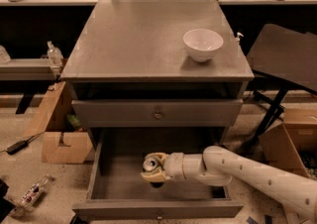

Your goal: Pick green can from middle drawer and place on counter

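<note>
One green can sits low in the frame, just left of centre, inside the open middle drawer. Only its silver lid and pull tab show clearly. The dark body below is mostly hidden by the gripper, which reaches in from the lower right and pinches the can across its sides, the pale fingers wrapped close under the rim.

The lid faces up toward the camera, so the can's long axis looks roughly vertical, perhaps leaning a little toward the upper left. I cannot tell whether its base touches the drawer floor.

A can like this is probably fairly heavy and stiff if full, but thin-walled and easily dented if empty. Its smooth painted side is likely slippery. A hold across the middle of the body, below the rim, seems the safest, with moderate squeeze and the can kept upright.

Around it, the drawer's grey floor is bare, with low walls at the left and front. Above is the closed front panel with its brass knob. Above that the counter fills the upper middle of the frame, carrying a white bowl toward its right. The can has to clear that panel and the counter's edge, and the wide bare area left of the bowl looks the better spot to set it.
</note>
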Motion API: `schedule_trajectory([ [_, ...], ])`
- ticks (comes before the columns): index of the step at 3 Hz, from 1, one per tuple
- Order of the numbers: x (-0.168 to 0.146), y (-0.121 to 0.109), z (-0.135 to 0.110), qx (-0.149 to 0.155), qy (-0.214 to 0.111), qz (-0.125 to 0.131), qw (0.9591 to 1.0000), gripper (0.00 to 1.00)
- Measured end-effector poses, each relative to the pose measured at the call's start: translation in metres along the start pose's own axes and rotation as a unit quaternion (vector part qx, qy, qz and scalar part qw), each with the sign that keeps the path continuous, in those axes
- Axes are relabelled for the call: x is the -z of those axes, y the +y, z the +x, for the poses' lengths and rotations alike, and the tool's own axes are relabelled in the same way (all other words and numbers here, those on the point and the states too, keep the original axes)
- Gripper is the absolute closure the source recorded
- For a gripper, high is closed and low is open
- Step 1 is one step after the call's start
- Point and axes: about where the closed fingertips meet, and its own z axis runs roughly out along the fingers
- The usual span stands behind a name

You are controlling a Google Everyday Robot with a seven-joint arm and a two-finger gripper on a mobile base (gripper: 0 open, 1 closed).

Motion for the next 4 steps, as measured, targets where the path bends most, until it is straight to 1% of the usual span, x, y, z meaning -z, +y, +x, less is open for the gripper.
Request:
schedule_trajectory([
  [1,0.046,0.026,-0.063,-0.036,0.009,-0.036,0.9986,1.0],
  [2,0.103,0.012,-0.168,-0.029,-0.001,-0.046,0.9985,1.0],
  [3,0.154,-0.016,-0.289,0.006,-0.017,-0.036,0.9992,1.0],
  [4,0.185,-0.045,-0.388,0.029,-0.036,-0.01,0.9989,1.0],
])
